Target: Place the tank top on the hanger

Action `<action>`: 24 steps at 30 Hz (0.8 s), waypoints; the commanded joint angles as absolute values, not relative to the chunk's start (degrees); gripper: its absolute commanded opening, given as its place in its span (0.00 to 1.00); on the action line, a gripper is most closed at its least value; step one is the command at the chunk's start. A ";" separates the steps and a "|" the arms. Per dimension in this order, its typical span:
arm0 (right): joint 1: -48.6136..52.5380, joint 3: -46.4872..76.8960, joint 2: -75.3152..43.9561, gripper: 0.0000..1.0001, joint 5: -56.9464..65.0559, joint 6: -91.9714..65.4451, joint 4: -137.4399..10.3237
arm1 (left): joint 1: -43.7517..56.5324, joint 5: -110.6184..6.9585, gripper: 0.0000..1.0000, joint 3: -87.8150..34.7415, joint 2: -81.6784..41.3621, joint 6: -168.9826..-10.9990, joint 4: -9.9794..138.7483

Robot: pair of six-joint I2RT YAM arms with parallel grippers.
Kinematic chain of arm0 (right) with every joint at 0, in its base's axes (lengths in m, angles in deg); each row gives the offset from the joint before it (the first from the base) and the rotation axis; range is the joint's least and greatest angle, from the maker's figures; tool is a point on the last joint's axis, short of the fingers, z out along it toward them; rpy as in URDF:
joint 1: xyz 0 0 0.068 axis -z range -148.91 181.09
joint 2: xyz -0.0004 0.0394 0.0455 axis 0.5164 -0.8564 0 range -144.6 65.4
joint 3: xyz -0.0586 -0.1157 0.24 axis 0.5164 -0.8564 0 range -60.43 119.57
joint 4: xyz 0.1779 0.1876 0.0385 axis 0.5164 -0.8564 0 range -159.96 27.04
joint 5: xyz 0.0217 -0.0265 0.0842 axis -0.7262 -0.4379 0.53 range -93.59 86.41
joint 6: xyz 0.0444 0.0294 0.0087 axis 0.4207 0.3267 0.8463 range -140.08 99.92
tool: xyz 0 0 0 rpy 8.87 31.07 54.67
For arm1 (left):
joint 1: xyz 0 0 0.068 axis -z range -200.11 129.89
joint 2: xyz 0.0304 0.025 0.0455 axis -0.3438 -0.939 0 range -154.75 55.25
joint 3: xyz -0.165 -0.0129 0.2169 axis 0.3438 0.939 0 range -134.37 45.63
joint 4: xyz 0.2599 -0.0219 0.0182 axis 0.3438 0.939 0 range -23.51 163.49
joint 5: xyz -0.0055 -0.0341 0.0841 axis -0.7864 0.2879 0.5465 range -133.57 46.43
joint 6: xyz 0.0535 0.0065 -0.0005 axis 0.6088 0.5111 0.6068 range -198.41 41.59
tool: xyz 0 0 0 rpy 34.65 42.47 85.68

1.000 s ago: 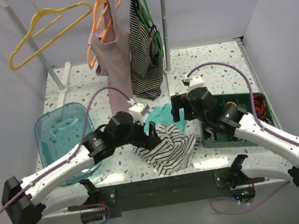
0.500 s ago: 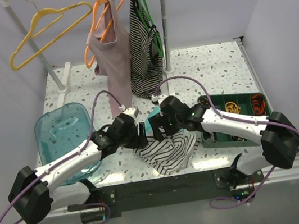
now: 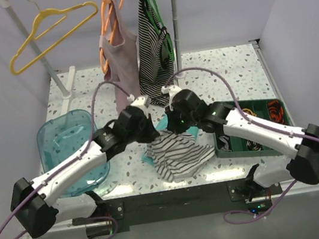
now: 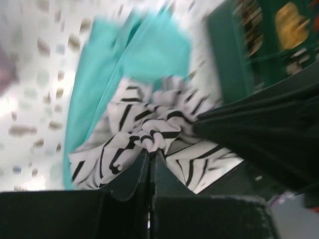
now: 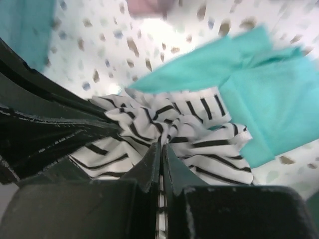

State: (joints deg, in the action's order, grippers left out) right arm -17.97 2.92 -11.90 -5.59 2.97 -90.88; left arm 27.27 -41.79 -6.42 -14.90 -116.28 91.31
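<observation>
The white tank top with thin black stripes hangs bunched between both arms, its lower part on the table. My left gripper is shut on a pinched fold of the tank top. My right gripper is shut on another fold of the tank top, close beside the left one. The yellow hanger hangs bare on the rack at the back left, far above and behind both grippers.
A teal cloth lies under the tank top. An orange hanger with a pink top and a green hanger with a dark striped top hang on the rack. A blue bin stands left, a green tray right.
Both grippers closed on the tank top and lifted its upper edge off the table. The right arm swung in from the green tray toward the left gripper.
</observation>
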 commanded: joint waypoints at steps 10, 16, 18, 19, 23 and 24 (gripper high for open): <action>-17.78 19.30 0.62 0.00 -20.11 -2.94 -96.63 | 27.18 -28.90 0.00 -36.90 -11.47 -108.03 99.27; -18.04 0.25 5.89 0.00 -9.05 3.03 -90.93 | 27.18 -35.89 0.00 -18.83 -5.76 -113.11 98.57; -19.96 -9.16 7.65 0.00 -5.19 6.63 -86.44 | 27.18 -38.28 0.00 -8.63 -2.69 -114.88 98.13; -20.93 -11.71 7.83 0.00 -4.47 7.77 -85.30 | 27.18 -41.43 0.01 -5.38 -1.72 -116.45 97.61; -24.10 -18.59 7.75 0.53 -5.42 9.89 -82.91 | 27.09 -44.98 0.63 4.32 2.59 -118.66 96.02; -24.19 -18.59 7.92 0.63 -7.00 9.72 -83.17 | 27.18 -44.28 0.73 3.89 3.65 -118.67 96.28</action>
State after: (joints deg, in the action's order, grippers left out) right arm -23.19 -17.75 6.03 -6.15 7.34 -86.34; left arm 27.64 -42.22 2.91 -2.03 -115.67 98.02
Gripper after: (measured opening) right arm 0.352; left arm 0.554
